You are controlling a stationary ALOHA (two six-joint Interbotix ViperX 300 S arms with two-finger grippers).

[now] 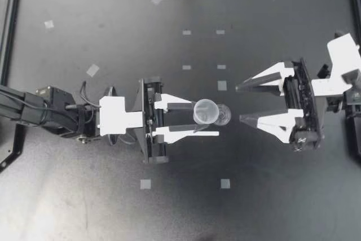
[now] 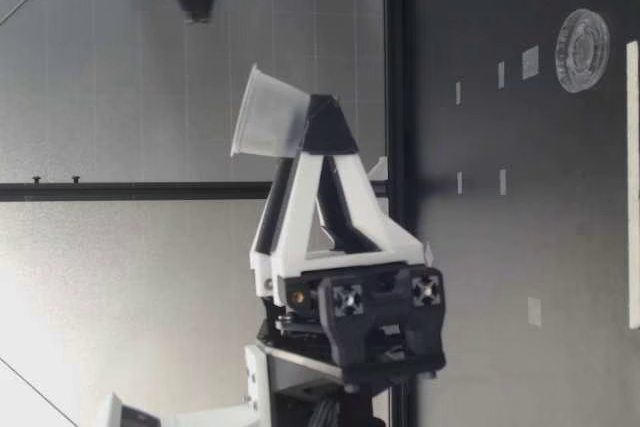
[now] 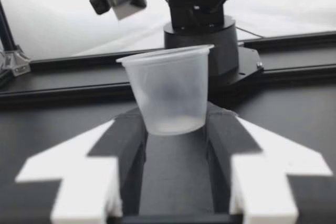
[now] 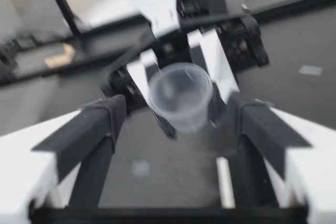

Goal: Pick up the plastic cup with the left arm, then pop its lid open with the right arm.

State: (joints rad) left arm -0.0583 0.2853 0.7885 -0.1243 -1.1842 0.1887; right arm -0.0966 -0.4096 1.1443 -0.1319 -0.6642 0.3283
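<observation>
Near the middle of the table (image 1: 67, 196), the left gripper (image 1: 200, 118) is clamped on a small clear plastic cup (image 1: 205, 111), with one finger on each side of its lower wall. The cup is held well above the surface, mouth up and slightly tilted, and looks empty. A clear disc (image 1: 223, 115) lies flat on the table just beyond it. Toward the right edge, the right gripper (image 1: 239, 104) is spread wide, its fingertips aimed at the cup but not touching it.
</observation>
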